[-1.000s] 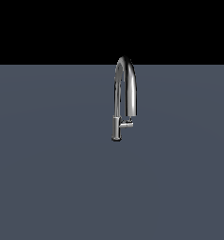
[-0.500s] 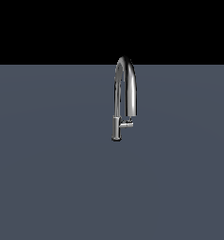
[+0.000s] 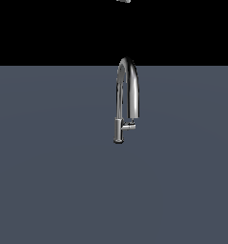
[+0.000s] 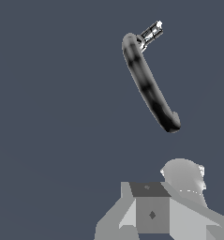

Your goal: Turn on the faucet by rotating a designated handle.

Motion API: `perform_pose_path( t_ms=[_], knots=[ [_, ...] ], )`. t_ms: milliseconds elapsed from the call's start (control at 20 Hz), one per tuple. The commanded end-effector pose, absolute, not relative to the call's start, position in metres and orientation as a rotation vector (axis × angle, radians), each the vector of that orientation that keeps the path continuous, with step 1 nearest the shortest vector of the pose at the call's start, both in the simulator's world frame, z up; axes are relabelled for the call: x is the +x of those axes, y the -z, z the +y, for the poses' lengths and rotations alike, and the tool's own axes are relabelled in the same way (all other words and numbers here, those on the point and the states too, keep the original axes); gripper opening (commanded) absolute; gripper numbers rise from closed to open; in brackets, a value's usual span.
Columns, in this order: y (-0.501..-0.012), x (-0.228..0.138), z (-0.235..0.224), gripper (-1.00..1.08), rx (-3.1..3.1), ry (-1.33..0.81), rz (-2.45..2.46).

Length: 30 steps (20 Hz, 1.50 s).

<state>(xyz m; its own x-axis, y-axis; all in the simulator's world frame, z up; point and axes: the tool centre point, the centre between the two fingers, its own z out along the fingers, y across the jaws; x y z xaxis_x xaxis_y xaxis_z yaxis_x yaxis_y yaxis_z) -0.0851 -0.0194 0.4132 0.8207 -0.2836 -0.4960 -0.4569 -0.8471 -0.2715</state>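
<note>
On the flat grey-blue floor (image 3: 48, 190) stands the slim chrome gooseneck faucet (image 3: 127, 90), open room all round; its stubby chrome handle (image 3: 129, 127) points toward the exterior view's right. Whether the pale grey gripper (image 4: 153, 213) is open or closed cannot be told; nothing touches it.

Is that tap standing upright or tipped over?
Upright: the faucet rises straight from its base, handle sticking out sideways.

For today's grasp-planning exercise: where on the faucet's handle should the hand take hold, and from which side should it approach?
Grip the handle near its free tip, probably coming from above. It is a short stub projecting sideways from the faucet base toward the exterior view's right, so the tip gives the most leverage for rotation. The spout's outlet hangs well off to the side of it, so clearance looks good.
</note>
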Motion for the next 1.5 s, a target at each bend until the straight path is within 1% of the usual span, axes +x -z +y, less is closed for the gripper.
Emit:
perform_pose_path(
  t_ms=[0,800,1450],
  knots=[
    [-0.404,-0.072,-0.023,-1.0,-2.569,-0.673,0.594],
    [-0.328,-0.002,-0.049,-1.0,-2.183,-0.934,0.82],
    [-0.239,0.039,-0.067,-1.0,-1.778,-1.134,0.993]
  ],
)
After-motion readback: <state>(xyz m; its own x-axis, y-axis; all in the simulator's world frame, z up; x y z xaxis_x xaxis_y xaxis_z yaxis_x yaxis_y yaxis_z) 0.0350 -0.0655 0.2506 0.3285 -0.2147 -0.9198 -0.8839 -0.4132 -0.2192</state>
